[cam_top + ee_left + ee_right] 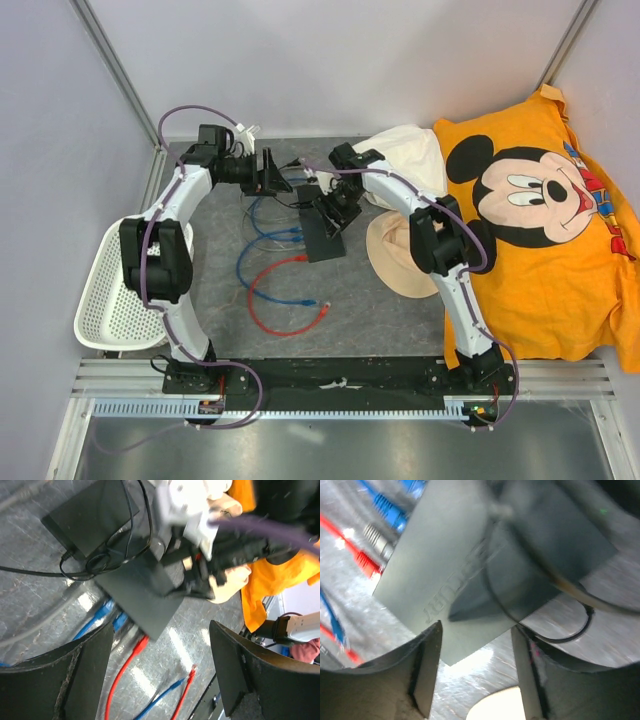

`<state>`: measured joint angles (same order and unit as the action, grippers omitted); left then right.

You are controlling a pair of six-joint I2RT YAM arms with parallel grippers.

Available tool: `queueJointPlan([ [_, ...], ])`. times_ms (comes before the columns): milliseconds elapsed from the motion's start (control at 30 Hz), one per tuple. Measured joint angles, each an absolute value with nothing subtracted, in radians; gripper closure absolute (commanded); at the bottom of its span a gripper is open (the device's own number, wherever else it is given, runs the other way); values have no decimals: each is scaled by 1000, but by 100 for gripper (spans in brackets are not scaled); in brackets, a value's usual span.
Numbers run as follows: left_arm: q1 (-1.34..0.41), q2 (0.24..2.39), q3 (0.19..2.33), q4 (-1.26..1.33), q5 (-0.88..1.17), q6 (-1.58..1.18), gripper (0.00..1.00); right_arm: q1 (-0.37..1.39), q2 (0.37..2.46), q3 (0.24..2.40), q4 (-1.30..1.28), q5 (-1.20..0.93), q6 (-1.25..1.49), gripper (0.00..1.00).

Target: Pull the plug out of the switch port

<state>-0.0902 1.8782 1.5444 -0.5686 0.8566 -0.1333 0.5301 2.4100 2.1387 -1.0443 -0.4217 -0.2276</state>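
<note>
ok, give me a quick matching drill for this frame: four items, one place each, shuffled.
Items:
1. white basket
2. Mickey shirt
3. red cable
4. black switch box

Places:
A. far right of the top view
B. directly under the right hand
C. far left of the top view
D. looped in the middle, on the near side of the box

Pairs: 1-C, 2-A, 3-D, 4-B

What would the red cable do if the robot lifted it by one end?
It would probably droop and dangle: the red cable lies in a loose curl, so it looks floppy. It looks thin, so it is likely light. One end sits at the black box, so pulling might drag that.
</note>
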Motion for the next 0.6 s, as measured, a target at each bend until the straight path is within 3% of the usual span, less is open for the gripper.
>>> queueJointPlan([
  [100, -90, 1874, 1547, -563, 857, -133, 16, 561, 2429, 2178, -1081, -466, -260, 28],
  [467, -112, 1876, 1534, -539, 838, -130, 18, 541, 2391, 2197, -1105, -539, -308, 31],
  [567, -137, 1876, 1486, -536, 815, -109, 31, 484, 2315, 2172, -1077, -516, -323, 37],
  [600, -146, 1876, 1470, -538, 811, -106, 44, 469, 2292, 2162, -1061, -505, -327, 39],
])
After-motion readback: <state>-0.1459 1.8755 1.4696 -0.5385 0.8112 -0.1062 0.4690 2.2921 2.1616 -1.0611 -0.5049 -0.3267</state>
